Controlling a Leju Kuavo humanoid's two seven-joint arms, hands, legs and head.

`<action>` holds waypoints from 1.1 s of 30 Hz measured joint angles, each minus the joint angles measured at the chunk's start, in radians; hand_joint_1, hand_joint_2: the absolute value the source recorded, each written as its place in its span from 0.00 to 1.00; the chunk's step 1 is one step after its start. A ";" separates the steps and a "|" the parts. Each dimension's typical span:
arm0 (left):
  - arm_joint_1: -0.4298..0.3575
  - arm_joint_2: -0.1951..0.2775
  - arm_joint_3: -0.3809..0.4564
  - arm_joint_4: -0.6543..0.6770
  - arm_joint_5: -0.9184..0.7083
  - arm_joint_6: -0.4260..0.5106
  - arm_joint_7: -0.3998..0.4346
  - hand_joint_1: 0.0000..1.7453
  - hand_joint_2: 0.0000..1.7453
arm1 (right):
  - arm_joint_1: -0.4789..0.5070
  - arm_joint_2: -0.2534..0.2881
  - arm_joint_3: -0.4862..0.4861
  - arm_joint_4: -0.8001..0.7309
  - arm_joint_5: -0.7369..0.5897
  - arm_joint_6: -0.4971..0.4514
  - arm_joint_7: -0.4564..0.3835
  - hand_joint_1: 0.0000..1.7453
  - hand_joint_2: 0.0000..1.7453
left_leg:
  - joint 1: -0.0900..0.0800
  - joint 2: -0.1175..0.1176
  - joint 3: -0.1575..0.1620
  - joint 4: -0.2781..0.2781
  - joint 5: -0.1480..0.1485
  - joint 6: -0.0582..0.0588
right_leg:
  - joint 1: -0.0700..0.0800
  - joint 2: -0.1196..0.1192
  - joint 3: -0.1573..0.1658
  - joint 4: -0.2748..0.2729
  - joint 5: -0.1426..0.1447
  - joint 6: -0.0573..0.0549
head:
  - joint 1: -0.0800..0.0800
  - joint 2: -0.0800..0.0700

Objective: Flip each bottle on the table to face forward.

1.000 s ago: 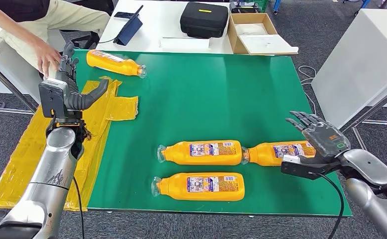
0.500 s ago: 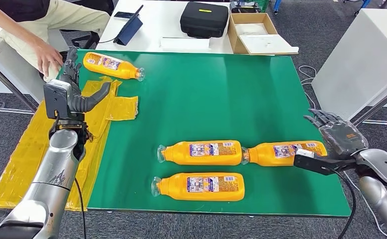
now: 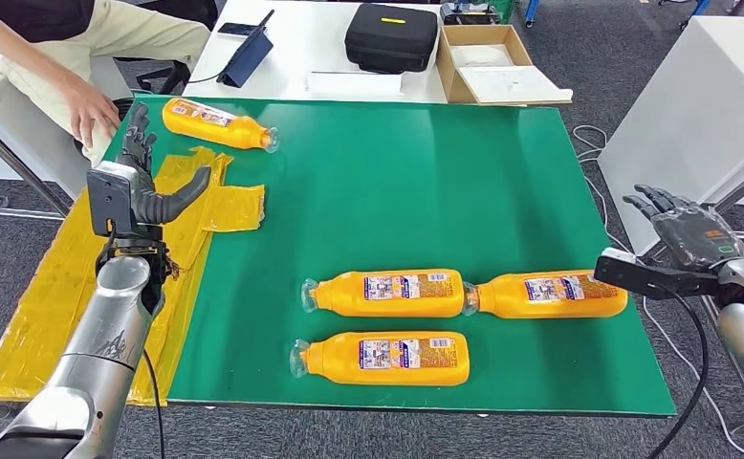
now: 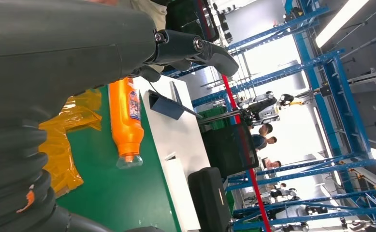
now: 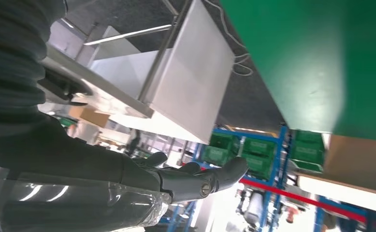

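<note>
Head view is bright, evenly lit and sharp, with only soft shadows under the bottles (image 3: 387,293) on the green counter (image 3: 426,182); both wrist views blow out toward ceiling lights and windows; near parts blurred.

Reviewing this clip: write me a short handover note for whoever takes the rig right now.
Left robot hand: open, raised over the yellow plastic sheet, holding nothing.
Right robot hand: open, off the green table's right edge.
Far-left bottle: label showing, a person's hand close by.
Three near bottles: middle, right, front, all lying label-up.
Done: all four labels appear to face up. Left: probably nothing; check the far one.
</note>
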 joint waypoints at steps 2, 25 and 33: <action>-0.002 0.000 0.000 0.005 -0.005 0.000 0.002 0.00 1.00 | -0.047 0.019 0.022 0.052 0.016 0.008 0.000 0.00 1.00 | 0.000 0.000 0.000 0.000 0.000 0.000 | 0.000 0.000 0.000 0.000 0.000 0.000 | 0.000 0.000; -0.035 -0.001 0.008 0.073 0.003 0.000 -0.004 0.00 1.00 | -0.255 0.137 0.245 0.335 -0.059 0.105 -0.063 0.00 1.00 | 0.000 -0.001 0.000 0.000 0.001 0.001 | 0.000 0.000 0.000 0.000 0.000 0.000 | 0.000 0.000; -0.037 -0.001 0.008 0.079 0.011 0.001 -0.004 0.00 1.00 | -0.273 0.136 0.285 0.355 -0.098 0.143 -0.068 0.00 1.00 | 0.000 -0.001 0.000 0.000 0.001 0.001 | 0.000 0.000 0.000 0.000 0.000 0.000 | 0.000 0.000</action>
